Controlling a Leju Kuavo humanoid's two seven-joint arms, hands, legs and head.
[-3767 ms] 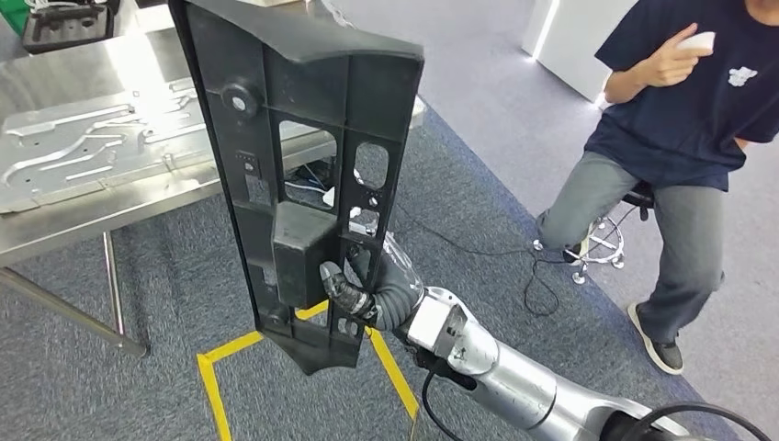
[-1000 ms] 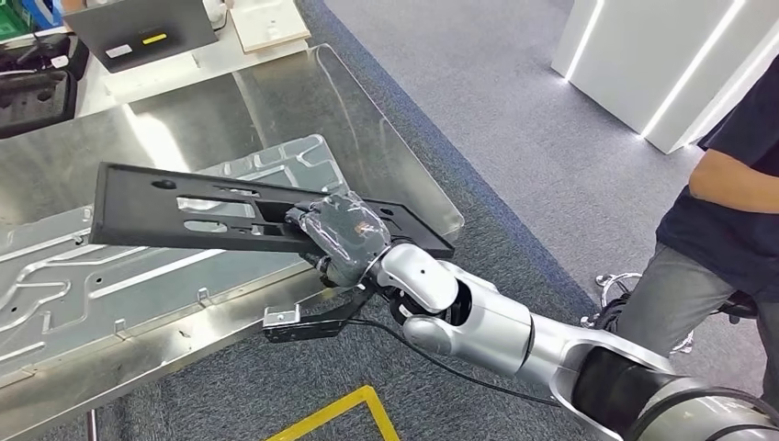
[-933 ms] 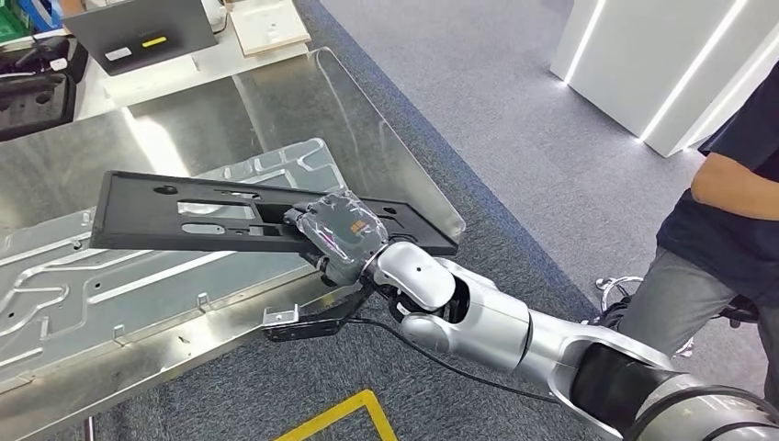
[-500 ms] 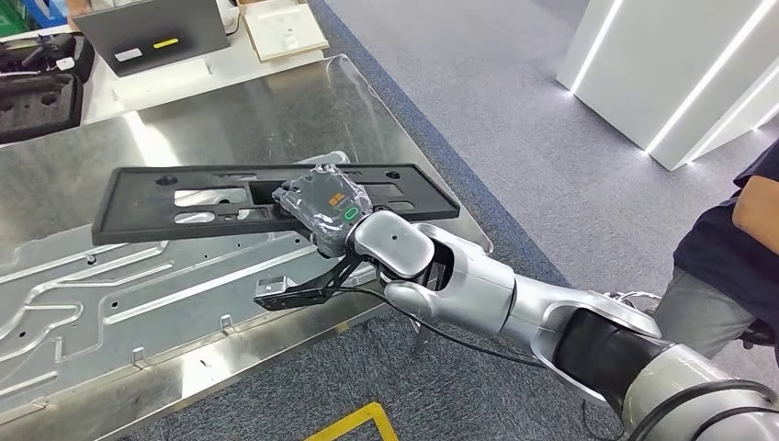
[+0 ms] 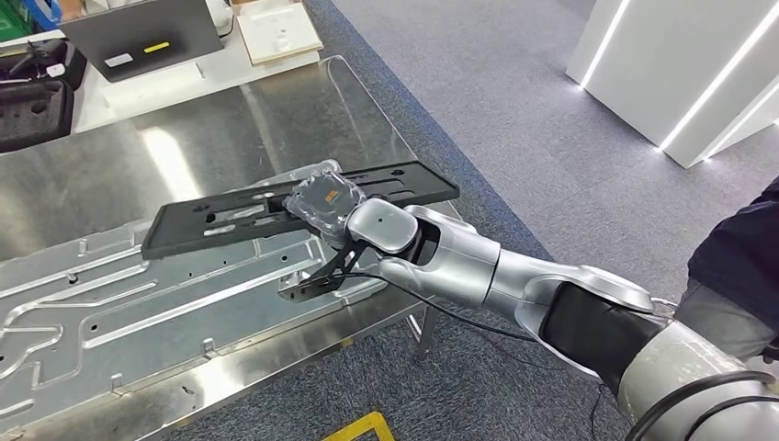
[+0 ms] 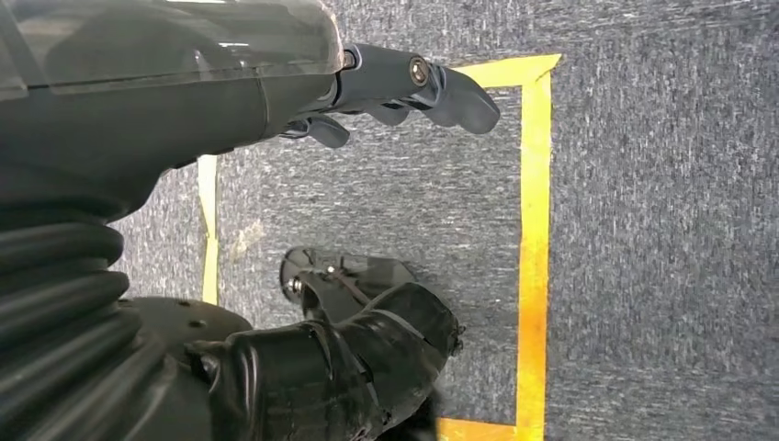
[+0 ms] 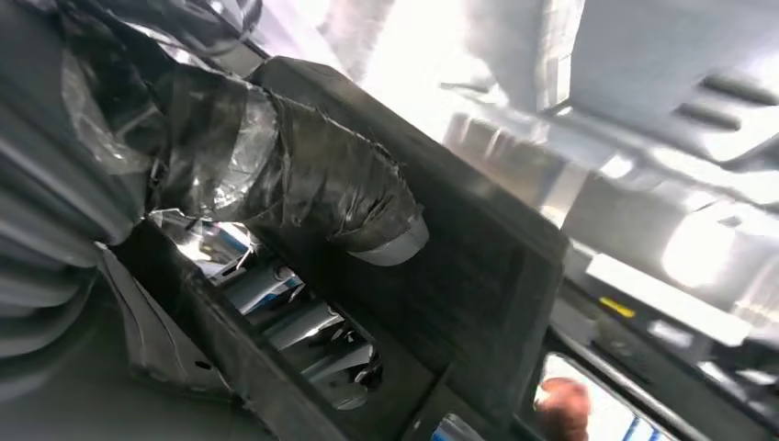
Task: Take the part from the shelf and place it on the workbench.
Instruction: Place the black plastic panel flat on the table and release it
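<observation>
Workbench (image 5: 230, 110): polished steel table, running from far left to centre. A pressed metal sheet (image 5: 138, 294) with raised ribs and tabs lies on its near half.

Part (image 5: 230, 216): long black plastic panel with cut-outs, roughly level, hovering low over the pressed sheet, its right end out past the bench's right edge. Whether its left end touches the sheet cannot be told.

Right hand (image 5: 323, 200): wrapped in clear film, clamped on the part near its middle; the right wrist view shows the taped thumb (image 7: 321, 197) pressed on a black rib. The fingers under the panel are hidden.

Left hand (image 6: 349, 276): hangs over grey carpet and yellow floor tape (image 6: 535, 239), fingers apart, holding nothing.

Person (image 5: 739, 276): far right, cut off by the frame; dark top and grey trousers visible.

Risks, as judged:
- The overhanging right end could tip the panel off the bench if released where it is.
- The sheet's raised tabs could catch the panel's underside or leave it rocking.
- A thin bracket (image 5: 317, 276) and a cable hang below the wrist, close to the sheet, and could snag.
- A one-point hold on a long panel could let it twist.

Hard to make out: the right wrist view is overexposed, and the gap between panel and sheet is unreadable.
</observation>
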